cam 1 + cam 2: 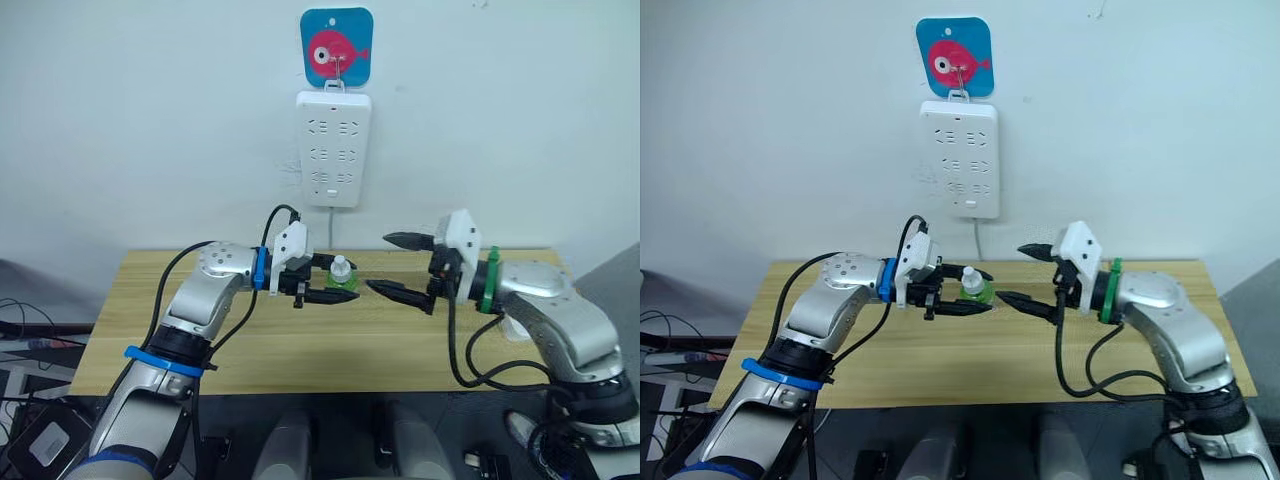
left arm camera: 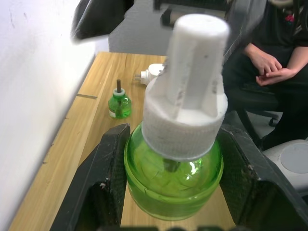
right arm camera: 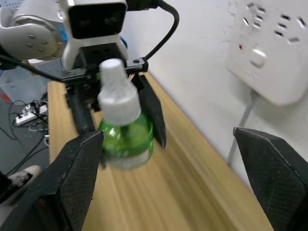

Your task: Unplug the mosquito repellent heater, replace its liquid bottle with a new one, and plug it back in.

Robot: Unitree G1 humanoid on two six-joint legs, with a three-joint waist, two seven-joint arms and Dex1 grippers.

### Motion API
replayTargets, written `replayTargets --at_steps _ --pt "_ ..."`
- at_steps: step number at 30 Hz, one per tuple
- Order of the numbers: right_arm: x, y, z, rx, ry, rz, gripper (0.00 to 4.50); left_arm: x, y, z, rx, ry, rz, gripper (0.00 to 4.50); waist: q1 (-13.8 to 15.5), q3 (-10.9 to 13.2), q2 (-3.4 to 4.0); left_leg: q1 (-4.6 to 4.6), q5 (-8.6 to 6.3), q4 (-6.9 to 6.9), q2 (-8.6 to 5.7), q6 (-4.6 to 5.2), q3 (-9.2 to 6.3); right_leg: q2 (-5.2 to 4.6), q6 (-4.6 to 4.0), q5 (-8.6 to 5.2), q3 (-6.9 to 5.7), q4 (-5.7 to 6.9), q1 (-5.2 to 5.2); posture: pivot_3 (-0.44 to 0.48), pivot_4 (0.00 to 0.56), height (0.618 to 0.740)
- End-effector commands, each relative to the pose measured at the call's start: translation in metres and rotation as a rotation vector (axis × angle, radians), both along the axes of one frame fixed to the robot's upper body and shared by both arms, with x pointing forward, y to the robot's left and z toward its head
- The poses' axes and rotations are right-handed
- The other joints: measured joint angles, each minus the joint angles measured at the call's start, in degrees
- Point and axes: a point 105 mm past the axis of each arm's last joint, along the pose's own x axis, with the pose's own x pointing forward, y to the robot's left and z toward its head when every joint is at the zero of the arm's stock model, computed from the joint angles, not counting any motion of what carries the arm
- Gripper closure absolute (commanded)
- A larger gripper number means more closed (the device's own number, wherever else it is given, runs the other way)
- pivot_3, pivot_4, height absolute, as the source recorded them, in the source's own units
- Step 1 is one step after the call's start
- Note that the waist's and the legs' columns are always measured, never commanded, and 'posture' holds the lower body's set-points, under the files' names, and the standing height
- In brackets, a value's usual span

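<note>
We've got the left tool (image 1: 322, 285) pinching a green liquid bottle with a white cap (image 1: 341, 281), held upright above the wooden counter (image 1: 300, 350), about mid-width and toward the back edge. In the left wrist view the two black fingers (image 2: 103, 178) press against the bottle's round green body on either side, cap sticking up above them.

The right tool (image 1: 402, 266) faces it from the other side with its fingers spread wide, one above the other, tips near the bottle but not touching it. From the right wrist view we're looking straight at the bottle between the spread fingers.

The mosquito repellent heater (image 2: 153, 72) lies on the counter near the far right end, prongs pointing sideways, unplugged. Near it stands a second green bottle (image 2: 119, 104), uncapped, with a dark wick poking up.

On the wall behind the counter hangs a white power strip (image 1: 333, 148), its cord dropping down behind the counter, with a blue fish sign (image 1: 336, 46) just above it. A seated person (image 2: 276, 67) with hands clasped shows in the left wrist view beyond the counter's end.
</note>
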Motion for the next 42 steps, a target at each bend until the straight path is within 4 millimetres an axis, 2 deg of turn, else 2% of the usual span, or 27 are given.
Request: replayTargets --at_steps 1,2,4,6,8,17,21,25,26,27,29,32,35,37,39,42 --pt "-0.014 0.015 0.02 0.093 -0.005 0.084 0.01 0.002 -0.004 0.014 -0.027 -0.063 -0.021 2.24 -0.1 0.0 0.0 0.0 0.0 0.0 0.02 0.0 0.01 0.01 0.0 0.0 0.01 0.01 0.0 0.011 0.197 0.74" --pt "-0.015 0.02 0.024 0.113 0.0 0.096 0.01 0.002 -0.005 0.015 -0.028 -0.065 -0.025 2.24 -0.2 0.0 0.0 0.0 0.0 0.0 0.03 0.0 0.01 0.01 0.0 0.0 0.0 0.01 -0.01 0.011 0.197 0.74" --pt "-0.017 0.03 0.028 0.147 0.01 0.116 0.37 0.002 -0.006 0.016 -0.031 -0.066 -0.03 2.24 -0.2 0.0 0.0 0.0 0.0 0.0 0.04 0.0 0.01 0.01 0.0 0.0 0.01 0.02 -0.02 0.01 0.198 0.74" --pt "-0.015 0.037 0.028 0.152 0.011 0.114 0.93 0.002 -0.006 0.016 -0.031 -0.067 -0.032 2.24 -0.2 0.0 -0.01 0.0 0.0 0.0 0.04 0.0 -0.01 0.01 0.0 0.0 0.0 0.02 -0.02 0.01 0.198 0.74" --pt "-0.012 0.042 0.025 0.14 0.007 0.107 1.68 0.002 -0.006 0.016 -0.029 -0.067 -0.033 2.24 -0.2 0.0 -0.01 0.0 0.0 0.0 0.0 -0.01 -0.01 0.0 0.0 0.0 0.0 0.01 -0.01 0.014 0.198 0.74" --pt "-0.008 0.054 0.02 0.123 -0.016 0.112 1.68 0.0 -0.005 0.014 -0.025 -0.066 -0.033 2.24 -0.1 0.0 -0.01 0.0 0.0 0.02 -0.01 -0.01 0.0 0.0 0.0 0.0 0.0 0.02 -0.02 0.027 0.2 0.74" --pt "-0.006 0.056 0.022 0.122 -0.047 0.119 2.58 0.0 -0.005 0.014 -0.025 -0.064 -0.03 2.24 -0.1 0.0 -0.01 0.0 0.0 0.02 -0.01 -0.01 0.0 0.01 0.0 0.0 0.0 0.02 -0.02 0.028 0.2 0.74" --pt "-0.006 0.056 0.025 0.135 -0.06 0.132 4.07 0.0 -0.005 0.013 -0.027 -0.062 -0.028 2.24 -0.1 0.0 -0.01 0.0 0.0 0.02 -0.03 -0.01 0.0 0.0 0.0 0.0 -0.01 0.02 -0.01 0.028 0.202 0.74" --pt "-0.008 0.055 0.026 0.142 -0.06 0.14 4.29 -0.001 -0.005 0.013 -0.026 -0.062 -0.027 2.24 -0.1 0.0 -0.01 0.0 0.0 0.02 -0.02 -0.01 0.0 0.0 0.0 0.0 -0.01 0.03 -0.02 0.028 0.202 0.74" --pt "-0.01 0.055 0.029 0.157 -0.058 0.15 4.28 0.0 -0.005 0.012 -0.025 -0.062 -0.024 2.24 -0.1 0.0 0.0 0.0 0.0 0.02 -0.02 -0.01 -0.01 0.0 0.0 0.0 -0.02 0.02 -0.02 0.028 0.202 0.74" --pt "-0.016 0.054 0.043 0.21 -0.052 0.174 4.28 0.001 -0.002 0.009 -0.02 -0.058 -0.013 2.24 -0.1 0.0 0.0 0.0 0.0 0.02 -0.01 -0.01 0.0 0.0 0.0 0.0 0.0 0.02 -0.02 0.029 0.205 0.74" --pt "-0.019 0.05 0.076 0.304 -0.077 0.166 4.28 0.003 0.004 0.003 -0.006 -0.051 0.009 2.24 -0.1 0.0 0.0 -0.01 0.0 0.02 0.0 -0.01 0.0 -0.01 0.0 0.0 0.01 0.02 -0.02 0.029 0.207 0.74" --pt "-0.009 0.036 0.119 0.435 -0.105 0.07 4.28 0.006 0.013 -0.001 0.007 -0.042 0.039 2.24 -0.1 0.0 0.0 0.0 0.01 0.02 0.01 -0.01 -0.01 -0.01 -0.01 0.01 0.0 0.04 -0.05 0.022 0.211 0.74" --pt "0.0 0.023 0.127 0.486 -0.09 -0.02 4.28 0.007 0.017 -0.004 0.013 -0.04 0.051 2.24 -0.1 0.0 0.0 0.0 0.01 0.0 0.03 -0.02 -0.06 -0.01 -0.03 0.02 0.01 0.03 -0.05 0.014 0.212 0.74" --pt "0.021 -0.003 0.089 0.354 -0.122 -0.231 4.28 0.009 0.018 -0.003 0.007 -0.045 0.068 2.24 0.3 -0.1 -0.08 -0.01 0.01 -0.05 0.04 -0.01 -0.14 -0.02 -0.03 0.02 0.01 -0.01 -0.04 0.009 0.212 0.74" --pt "0.035 -0.027 0.033 0.199 -0.154 -0.428 4.28 0.01 0.017 0.0 -0.008 -0.051 0.081 2.24 0.6 -0.1 -0.17 -0.21 0.0 -0.09 -0.07 0.0 -0.19 -0.02 -0.03 0.01 -0.04 -0.11 -0.07 0.003 0.218 0.74"
